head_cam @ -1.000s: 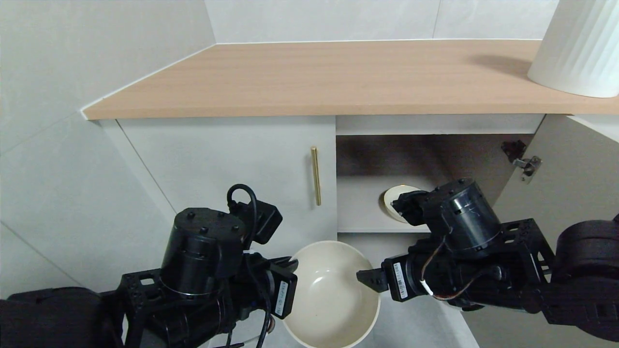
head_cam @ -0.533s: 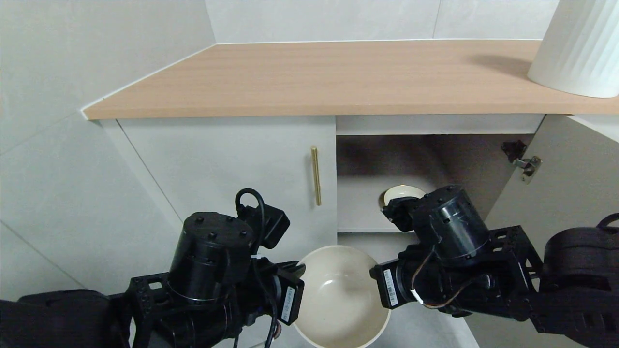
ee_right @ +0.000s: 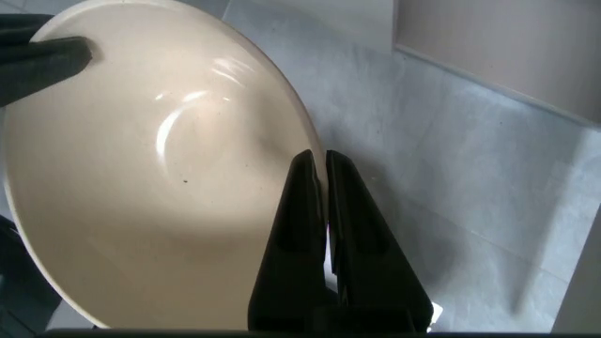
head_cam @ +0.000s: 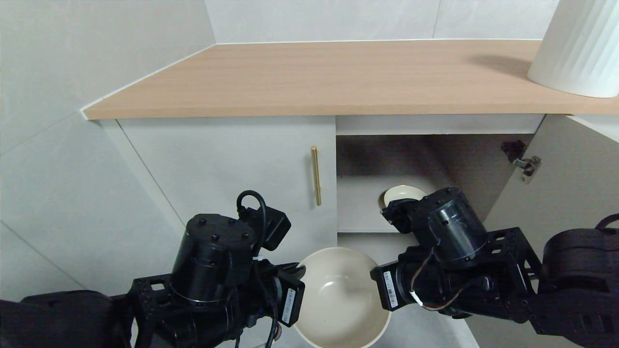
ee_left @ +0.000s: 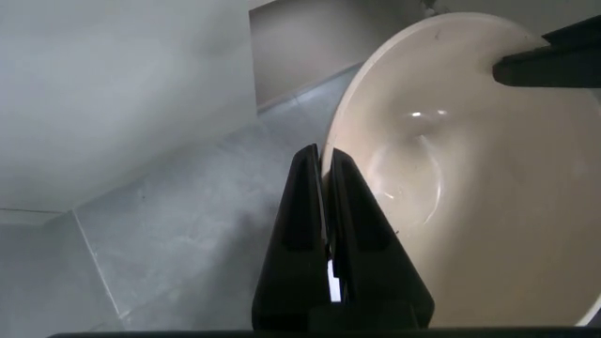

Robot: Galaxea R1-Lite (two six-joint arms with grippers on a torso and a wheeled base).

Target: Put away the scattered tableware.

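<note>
Head view: both arms are holding one cream bowl (head_cam: 338, 302) low and near, in front of the cabinet opening and below its shelf (head_cam: 358, 210).

The left gripper (head_cam: 296, 271) is pinching the bowl's left rim, and the right gripper (head_cam: 375, 281) is pinching the opposite rim. Both wrist views are showing the jaws closed on the rim wall, one finger inside and one outside.

Progress: the right-hand cabinet door (head_cam: 561, 193) is standing open. A small cream dish (head_cam: 401, 192) is already sitting on the shelf inside, far of the bowl. The bowl is not yet inside. Judged remaining: carrying it forward and up onto the shelf, setting it beside the dish, releasing, and probably closing the door.

Orientation: the bowl's mouth is facing up, roughly level. Being round, it has no long axis of its own, and the line between the two grips is running left to right.

Clearance past the closed left door's brass handle (head_cam: 315, 175) is looking adequate.
</note>
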